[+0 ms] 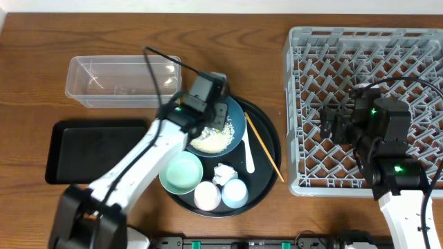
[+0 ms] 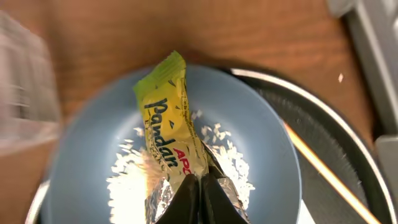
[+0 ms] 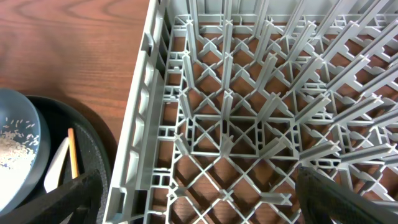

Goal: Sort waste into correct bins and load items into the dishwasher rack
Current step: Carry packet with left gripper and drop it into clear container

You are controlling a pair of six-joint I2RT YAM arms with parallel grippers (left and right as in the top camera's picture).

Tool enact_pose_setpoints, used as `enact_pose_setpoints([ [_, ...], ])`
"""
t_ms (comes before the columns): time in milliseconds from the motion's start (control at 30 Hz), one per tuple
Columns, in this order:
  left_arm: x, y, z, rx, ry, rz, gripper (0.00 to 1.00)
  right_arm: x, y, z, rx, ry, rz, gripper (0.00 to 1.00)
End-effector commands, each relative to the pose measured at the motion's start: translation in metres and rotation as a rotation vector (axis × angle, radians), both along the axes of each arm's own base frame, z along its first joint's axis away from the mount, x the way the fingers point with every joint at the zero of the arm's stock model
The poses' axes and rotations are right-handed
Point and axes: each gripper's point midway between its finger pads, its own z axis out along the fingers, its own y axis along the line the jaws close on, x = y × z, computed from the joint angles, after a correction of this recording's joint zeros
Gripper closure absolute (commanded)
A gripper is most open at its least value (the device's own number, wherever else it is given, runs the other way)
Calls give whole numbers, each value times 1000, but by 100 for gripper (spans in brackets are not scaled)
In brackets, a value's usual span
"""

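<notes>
Rack: grey, fills the right side of the overhead frame.
Round tray: black, centre of the frame, carrying the dishes.
Black bin: lower left.
Tub: clear, upper left (just above the black bin).
Blue bowl: upper part of the round tray, with rice scattered inside.
Right claw: released, fingers wide apart over the rack's left part.
Left claw: over the bowl, clenched on the packet's foil end.
Packet: yellow-green, centre of the wrist frame above the rice (contact with it unclear).
</notes>
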Motion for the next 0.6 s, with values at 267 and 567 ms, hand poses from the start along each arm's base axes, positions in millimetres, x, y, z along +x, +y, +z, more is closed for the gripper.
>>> enact_pose_setpoints([
  [267,56,109,74,-66,-238,301,94,3,3,9,5,-21,9,4],
  [567,100,182,95,-117,-404,500,94,3,3,9,5,-20,10,4],
])
